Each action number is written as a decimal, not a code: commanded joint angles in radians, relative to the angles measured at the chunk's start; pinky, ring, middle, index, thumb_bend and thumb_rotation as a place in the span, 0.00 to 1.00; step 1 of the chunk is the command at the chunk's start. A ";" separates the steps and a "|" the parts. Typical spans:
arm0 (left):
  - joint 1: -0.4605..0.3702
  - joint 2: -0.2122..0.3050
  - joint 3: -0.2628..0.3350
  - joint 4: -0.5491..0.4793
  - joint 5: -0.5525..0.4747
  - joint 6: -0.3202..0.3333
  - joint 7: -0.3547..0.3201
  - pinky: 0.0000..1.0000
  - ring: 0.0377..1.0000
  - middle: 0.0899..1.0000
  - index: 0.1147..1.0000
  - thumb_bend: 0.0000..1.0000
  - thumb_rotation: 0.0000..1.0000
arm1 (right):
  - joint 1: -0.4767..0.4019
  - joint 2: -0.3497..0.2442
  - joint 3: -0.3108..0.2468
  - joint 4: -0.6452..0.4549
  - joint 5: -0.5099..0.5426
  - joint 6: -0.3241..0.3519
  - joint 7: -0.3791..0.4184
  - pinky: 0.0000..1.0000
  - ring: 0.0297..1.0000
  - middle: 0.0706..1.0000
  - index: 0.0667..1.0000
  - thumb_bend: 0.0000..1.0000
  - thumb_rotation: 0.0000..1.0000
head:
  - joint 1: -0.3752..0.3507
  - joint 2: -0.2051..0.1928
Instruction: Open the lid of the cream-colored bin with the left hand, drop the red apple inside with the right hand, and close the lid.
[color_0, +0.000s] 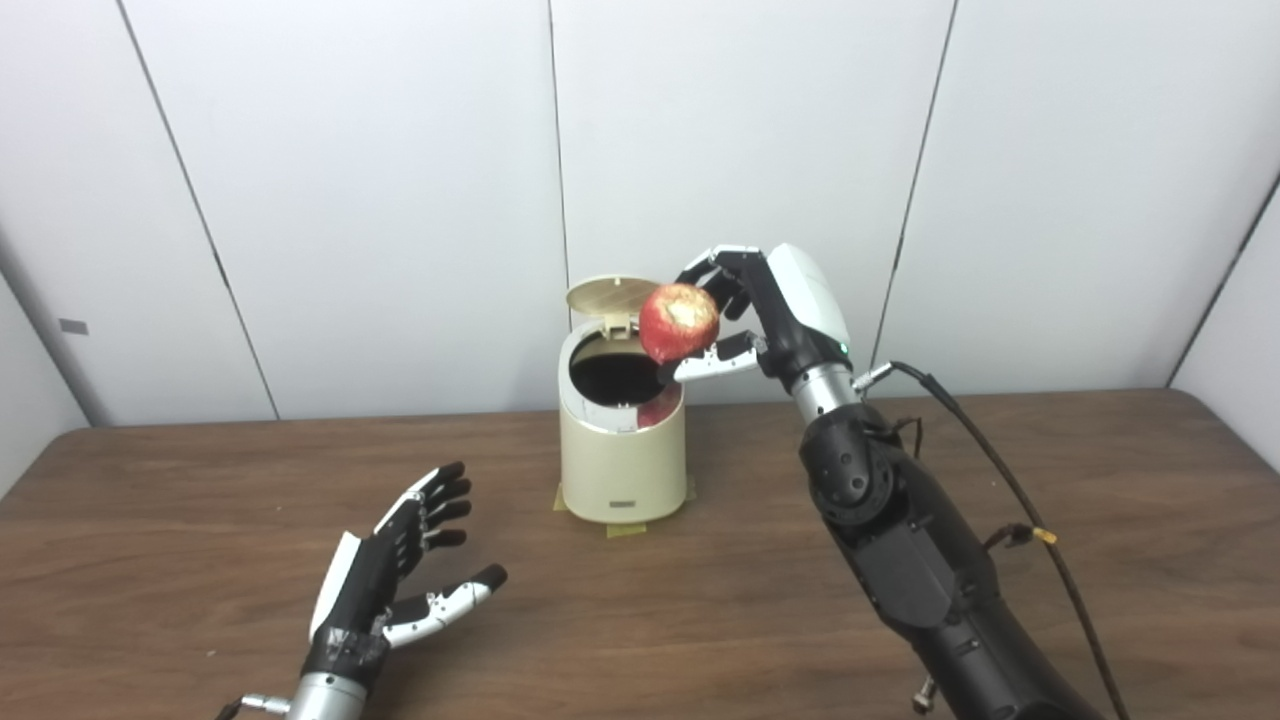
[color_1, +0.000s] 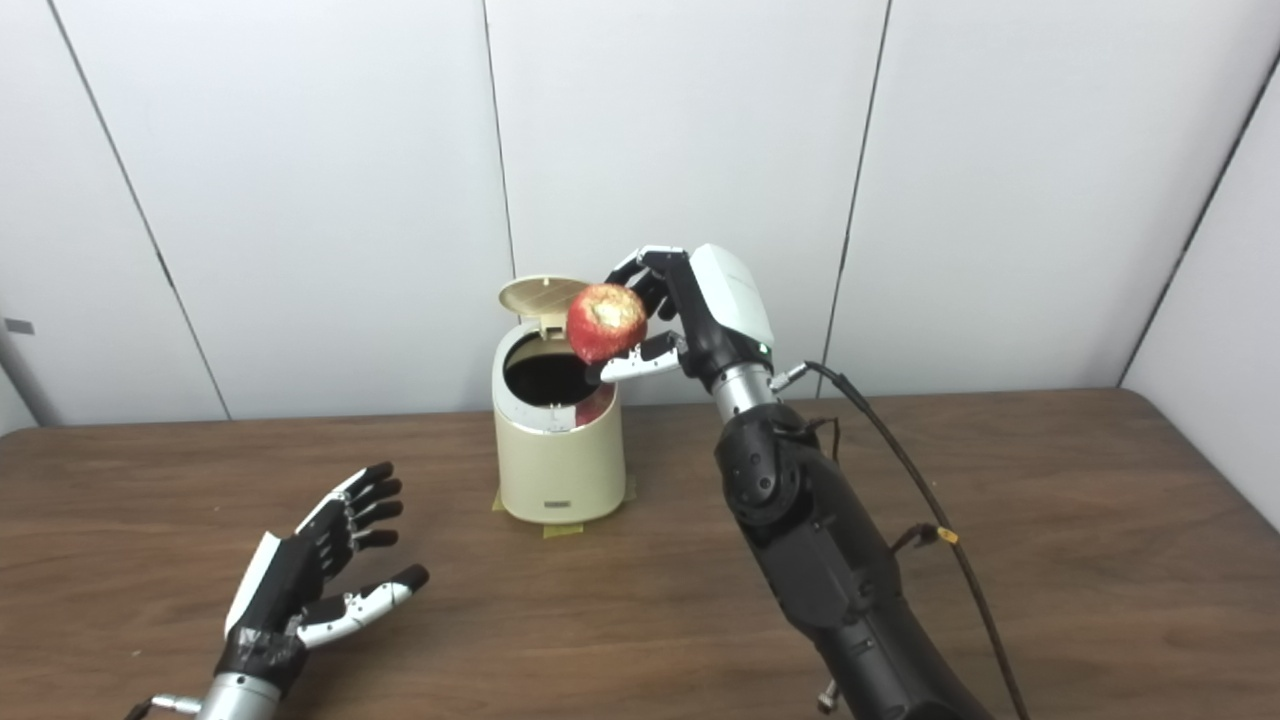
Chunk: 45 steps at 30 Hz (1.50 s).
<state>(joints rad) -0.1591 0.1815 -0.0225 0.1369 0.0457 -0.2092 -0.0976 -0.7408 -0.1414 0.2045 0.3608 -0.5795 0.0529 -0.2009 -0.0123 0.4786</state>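
Cream-coloured cylindrical plastic bin (color_0: 622, 455) stands upright at mid-table on the brown wood-grain table (color_0: 700, 600), near the back edge. Its round hinged lid (color_0: 612, 296) is tipped up at the rear, leaving the dark mouth of the bin exposed. Small yellowish tape tabs (color_0: 626, 529) show at the foot of the bin.

Right hand (color_0: 745, 320) is raised beside the bin's upper right rim, its fingers curled over the top and the thumb underneath a red apple (color_0: 679, 321), pinching it between them. The apple has a pale patch on its upper face (bitten or worn, cannot tell which). It hangs over the right edge of the opening, clear of the rim, not yet inside. A faint red reflection shows on the bin's inner rim below it.

Left hand (color_1: 315, 570) is low over the table, well to the left and in front of the bin, palm facing inward, fingers spread apart and holding nothing; not touching the lid.

A black cable (color_0: 1000, 480) runs along the right forearm.
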 joint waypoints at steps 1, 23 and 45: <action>0.028 -0.031 -0.017 0.014 0.007 -0.023 0.005 0.77 0.83 0.86 0.88 0.66 0.05 | -0.075 0.006 -0.002 -0.024 -0.003 -0.004 -0.004 0.50 0.51 0.41 0.47 0.53 0.01 | 0.000 0.001; 0.001 -0.048 -0.033 0.046 0.045 -0.029 0.037 0.80 0.84 0.86 0.86 0.66 0.11 | -0.079 0.051 0.087 0.093 -0.086 -0.030 -0.054 0.41 0.48 0.43 0.45 0.53 0.01 | 0.004 0.006; 0.003 -0.044 -0.029 0.050 0.038 -0.038 0.034 0.80 0.83 0.85 0.86 0.66 0.10 | -0.053 0.037 0.108 0.056 -0.086 0.004 0.004 0.53 0.64 0.70 0.72 0.84 0.22 | 0.001 0.005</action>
<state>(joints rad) -0.1729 0.1657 -0.0407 0.1496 0.0802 -0.2089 -0.0740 -0.7627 -0.1050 0.3122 0.4484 -0.6622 0.0524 -0.2066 -0.0107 0.4817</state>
